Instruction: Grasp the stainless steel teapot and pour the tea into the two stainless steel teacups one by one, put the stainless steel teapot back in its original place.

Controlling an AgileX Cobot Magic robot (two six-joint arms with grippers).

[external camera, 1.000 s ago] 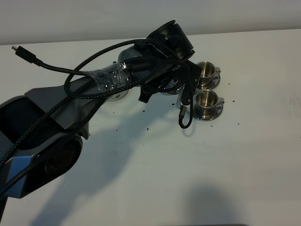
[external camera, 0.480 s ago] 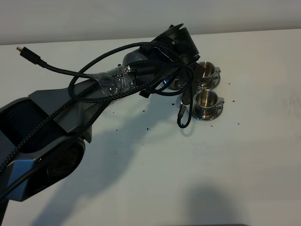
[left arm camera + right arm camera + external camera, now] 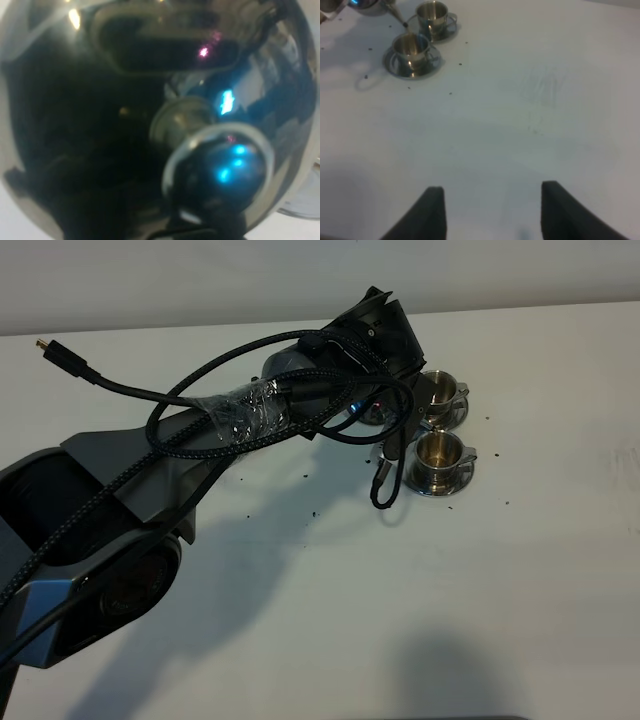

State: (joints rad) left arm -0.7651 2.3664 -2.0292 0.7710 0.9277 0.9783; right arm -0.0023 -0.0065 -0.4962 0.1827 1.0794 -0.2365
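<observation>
The two stainless steel teacups stand on saucers at the table's right middle, the far one (image 3: 441, 392) behind the near one (image 3: 437, 452). My left gripper (image 3: 362, 400) is hidden under its wrist just left of them. It holds the stainless steel teapot (image 3: 372, 416), of which only a sliver shows. In the left wrist view the teapot's lid (image 3: 100, 125) and knob (image 3: 215, 162) fill the frame. The right wrist view shows the near cup (image 3: 411, 46), the far cup (image 3: 432, 14) and the teapot's spout (image 3: 399, 17) between them. No tea shows. My right gripper (image 3: 492, 210) is open and empty.
A black cable loop (image 3: 388, 485) hangs from the left arm beside the near cup. A cable plug (image 3: 55, 352) sticks out at the far left. Small dark specks dot the white table (image 3: 450, 580).
My left arm has turned a little, carrying the teapot. The steel base seen earlier under the arm is now hidden by it. The hanging cable loop has shifted slightly.
</observation>
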